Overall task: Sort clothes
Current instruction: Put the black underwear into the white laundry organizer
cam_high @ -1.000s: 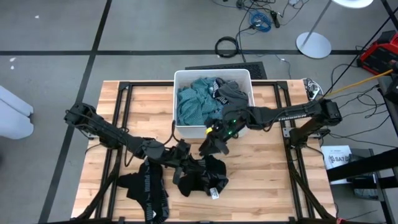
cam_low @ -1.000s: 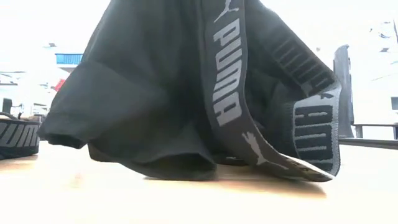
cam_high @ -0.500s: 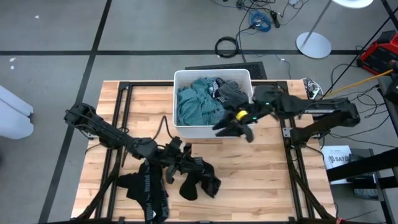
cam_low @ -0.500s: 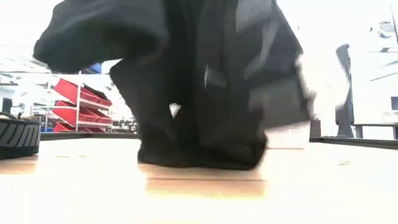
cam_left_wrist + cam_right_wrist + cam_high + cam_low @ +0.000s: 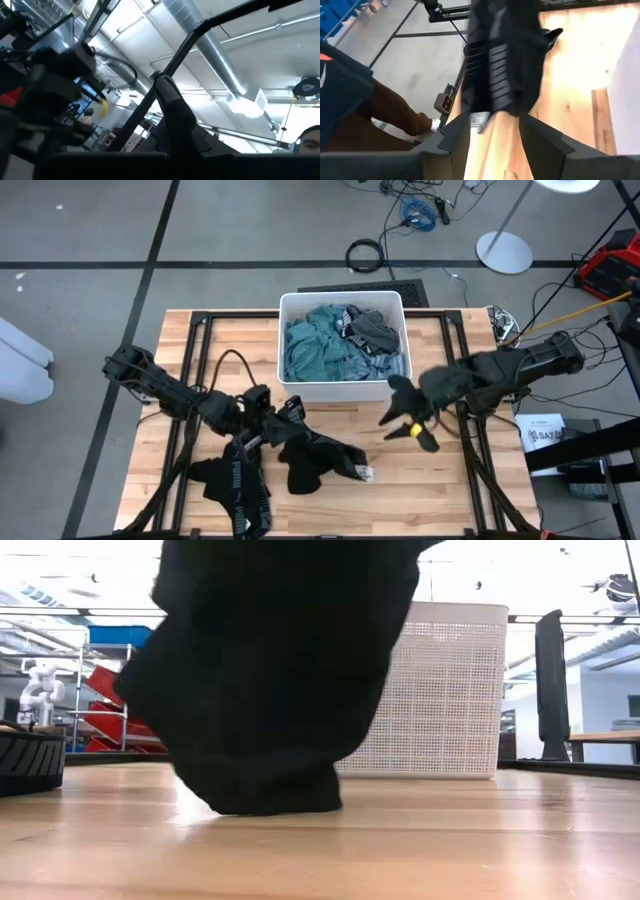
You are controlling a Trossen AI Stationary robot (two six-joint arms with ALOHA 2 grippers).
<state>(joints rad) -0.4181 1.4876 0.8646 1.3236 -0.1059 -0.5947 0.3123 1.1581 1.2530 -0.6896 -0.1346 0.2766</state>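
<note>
Black garment [image 5: 318, 460] near the worktop's front edge, around mid-width, held up with a white tag at its right end; pinched at its left end by the left end effector [image 5: 268, 430], fingers pressed together on the cloth. In the low view, same black cloth [image 5: 270, 670] hanging down and touching the wood. Second black garment with white lettering [image 5: 238, 485] lying just left of it, toward the front left corner, touching the front edge. Right end effector [image 5: 410, 423] hovering right of centre, well apart from both black pieces, fingers part-spread with nothing between them. Farther back, at the rear edge's middle, white bin [image 5: 290, 385] holding teal-green [image 5: 315, 345], light blue [image 5: 385, 365] and dark [image 5: 372, 330] clothes, heaped together. Bare wooden worktop [image 5: 480, 470] between bin and garments.
</note>
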